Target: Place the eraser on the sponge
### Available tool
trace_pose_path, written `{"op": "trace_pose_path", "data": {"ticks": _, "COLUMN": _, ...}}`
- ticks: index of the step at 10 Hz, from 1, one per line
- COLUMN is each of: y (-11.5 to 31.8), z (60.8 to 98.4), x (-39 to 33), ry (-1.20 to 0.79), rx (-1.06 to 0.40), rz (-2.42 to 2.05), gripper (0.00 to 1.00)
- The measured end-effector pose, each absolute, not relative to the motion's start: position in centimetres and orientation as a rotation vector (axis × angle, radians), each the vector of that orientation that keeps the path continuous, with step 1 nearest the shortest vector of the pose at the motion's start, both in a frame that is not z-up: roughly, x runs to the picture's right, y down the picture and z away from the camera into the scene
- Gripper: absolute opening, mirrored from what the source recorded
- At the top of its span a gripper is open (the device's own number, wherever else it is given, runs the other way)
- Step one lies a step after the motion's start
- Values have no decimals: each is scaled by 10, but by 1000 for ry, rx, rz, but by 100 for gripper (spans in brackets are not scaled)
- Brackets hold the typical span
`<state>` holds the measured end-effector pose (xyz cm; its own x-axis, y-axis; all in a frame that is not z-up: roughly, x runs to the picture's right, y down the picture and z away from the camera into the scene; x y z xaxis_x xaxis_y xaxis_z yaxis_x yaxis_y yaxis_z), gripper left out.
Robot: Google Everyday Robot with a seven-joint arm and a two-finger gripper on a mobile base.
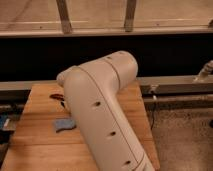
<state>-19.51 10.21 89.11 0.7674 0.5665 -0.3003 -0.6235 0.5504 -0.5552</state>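
A wooden worktop (35, 150) fills the lower left of the scene, seen from above and behind the robot. A thick, smooth white arm (100, 120) rises from the bottom edge of the view, crosses the middle of the worktop, bends at a rounded elbow near the far right corner, and then reaches back toward the far left part of the worktop. The arm covers part of the surface. The hand sits at the end of that reach, over the far left area, but it is hidden behind the arm; it is closed, but whether it is gripping something cannot be told. The sponge (64, 124), a small flat light-blue piece with a wavy outline, lies on the left half of the worktop, about midway between the near and far edges, just beside the arm's left side. The eraser cannot be made out anywhere. A thin red-brown object (56, 96) lies nearer the far edge, beyond the sponge. A grey metal rail (175, 85) runs behind the worktop, and speckled floor (185, 135) lies to its right.
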Motion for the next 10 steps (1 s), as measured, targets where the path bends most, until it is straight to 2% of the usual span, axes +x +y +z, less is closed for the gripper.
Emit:
{"op": "trace_pose_path", "data": {"ticks": 4, "y": 97, "z": 875, "x": -154, "ry": 61, "rx": -676, "rz": 796, "gripper": 0}}
{"op": "trace_pose_path", "data": {"ticks": 10, "y": 124, "z": 843, "x": -171, "ry": 54, "rx": -682, "rz": 771, "gripper": 0}}
